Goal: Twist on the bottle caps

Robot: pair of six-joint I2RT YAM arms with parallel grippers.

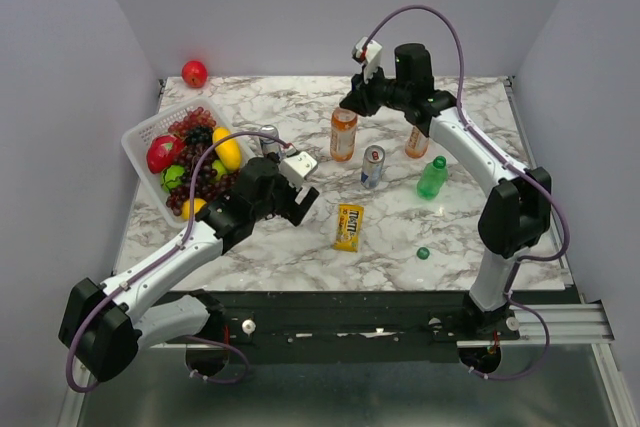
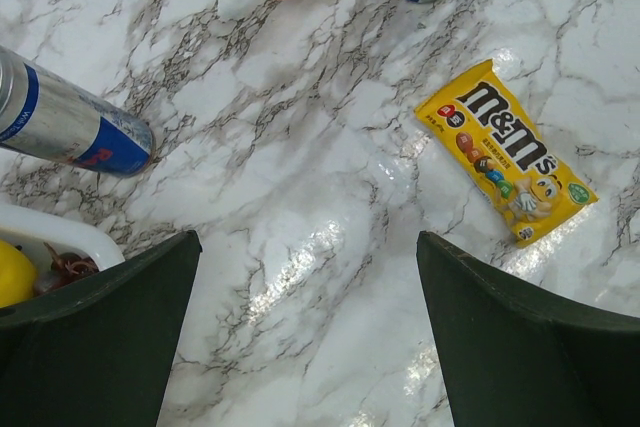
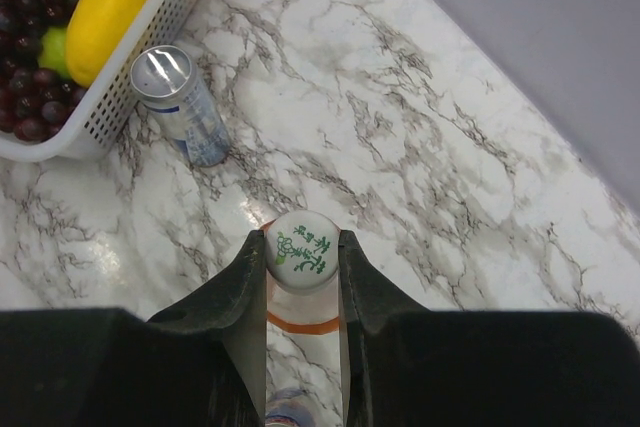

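Noting right gripper (image 3: 301,243) closed tight on a small white round plastic screw cap (image 3: 303,257) with green print, a dark finger (image 3: 245,287) pressed to each side. Finding that cap seated on the mouth of a clear plastic bottle of orange drink (image 1: 343,134), upright toward the back middle of the white marble-patterned tabletop (image 1: 300,107); whether threaded down or only resting there, cannot tell. Seeing left gripper (image 2: 308,247) with jaws spread wide and nothing between them, hovering over bare tabletop at front left, apart from every bottle. Spotting a yellow rectangular candy packet (image 2: 505,152) lying flat just to the right of that gripper. Logging a second orange-drink bottle (image 1: 417,140) upright to the right of the held one, partly hidden behind the right arm, top not readable. Logging a small translucent green plastic bottle (image 1: 432,177) upright just in front of it, top too small to judge. Marking a dark green round cap (image 1: 423,253) loose on the tabletop near the front right, in front of the green bottle and apart from it. Placing a slim blue and silver drink can (image 1: 372,165) upright between the held bottle and the green one. Placing another silver-topped drink can (image 3: 180,102) upright just beside a white plastic mesh basket (image 1: 140,137) at left, filled with dark grapes, a yellow lemon and red and green fruit. Adding a red round fruit (image 1: 194,73) alone at the far left corner.
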